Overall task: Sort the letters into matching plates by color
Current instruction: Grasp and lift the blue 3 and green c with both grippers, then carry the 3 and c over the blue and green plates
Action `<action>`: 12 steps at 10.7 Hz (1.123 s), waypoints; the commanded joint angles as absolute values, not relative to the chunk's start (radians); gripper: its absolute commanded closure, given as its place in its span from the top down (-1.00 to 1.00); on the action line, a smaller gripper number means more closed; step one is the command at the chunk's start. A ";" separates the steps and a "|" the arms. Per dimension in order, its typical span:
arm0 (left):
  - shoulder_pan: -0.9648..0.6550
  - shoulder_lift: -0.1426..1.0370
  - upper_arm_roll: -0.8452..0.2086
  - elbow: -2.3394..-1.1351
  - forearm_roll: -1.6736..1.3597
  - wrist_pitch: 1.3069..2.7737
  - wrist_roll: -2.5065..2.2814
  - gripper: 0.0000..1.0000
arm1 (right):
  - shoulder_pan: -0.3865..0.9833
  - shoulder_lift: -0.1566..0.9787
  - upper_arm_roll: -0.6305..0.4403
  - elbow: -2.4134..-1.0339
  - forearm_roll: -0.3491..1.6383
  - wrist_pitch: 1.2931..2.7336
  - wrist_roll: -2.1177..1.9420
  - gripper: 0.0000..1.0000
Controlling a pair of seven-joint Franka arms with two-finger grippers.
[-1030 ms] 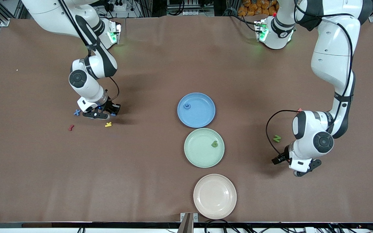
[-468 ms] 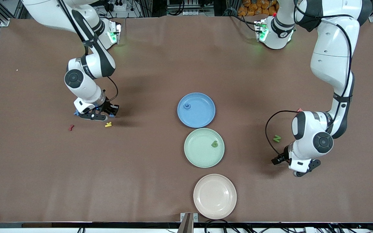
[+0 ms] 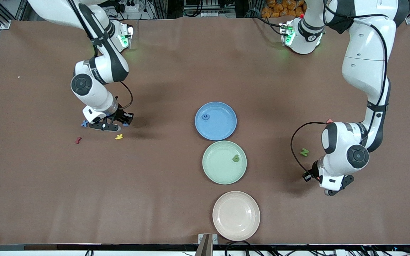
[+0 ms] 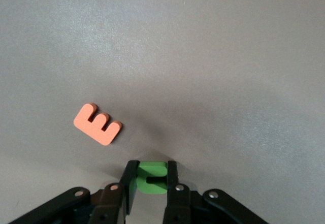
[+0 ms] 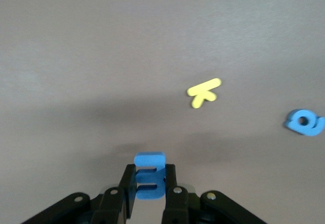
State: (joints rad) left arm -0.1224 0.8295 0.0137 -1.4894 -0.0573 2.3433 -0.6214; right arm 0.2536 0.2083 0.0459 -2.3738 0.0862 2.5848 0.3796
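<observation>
A green letter is clamped in the left pincer and a blue letter in the right pincer, presumably for carrying to the matching plates.

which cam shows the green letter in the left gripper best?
Left wrist view: the green letter sits clamped between the left gripper fingers, next to an orange E on the table. In the front view the left arm's wrist hides that letter. The right wrist view shows the right gripper shut on a blue letter.
</observation>
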 commanded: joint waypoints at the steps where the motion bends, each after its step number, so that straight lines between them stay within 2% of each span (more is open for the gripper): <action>1: -0.129 0.838 0.012 -1.489 -0.071 2.349 -0.624 -1.00 | 0.322 0.187 0.041 -2.317 0.187 2.512 0.420 -1.00; 2: -0.135 0.835 0.011 -1.489 -0.060 2.349 -0.623 -1.00 | 0.348 0.192 0.041 -2.280 0.195 2.466 0.472 -1.00; 5: -0.149 0.796 0.011 -1.489 -0.044 2.338 -0.623 -1.00 | 0.448 0.225 0.043 -2.200 0.201 2.453 0.651 -1.00; 9: -0.207 0.730 0.009 -1.489 -0.055 2.249 -0.672 -1.00 | 0.578 0.320 0.041 -2.067 0.230 2.457 0.852 -1.00; 12: -0.299 0.710 0.002 -1.489 -0.060 2.238 -0.854 -1.00 | 0.676 0.411 0.041 -1.944 0.230 2.467 1.041 -1.00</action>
State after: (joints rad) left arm -0.2389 0.7413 0.0016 -1.4736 -0.0567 2.2552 -0.7364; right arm 0.6086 0.3283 0.0488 -2.0521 0.2153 2.4672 0.9189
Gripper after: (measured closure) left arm 0.722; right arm 0.731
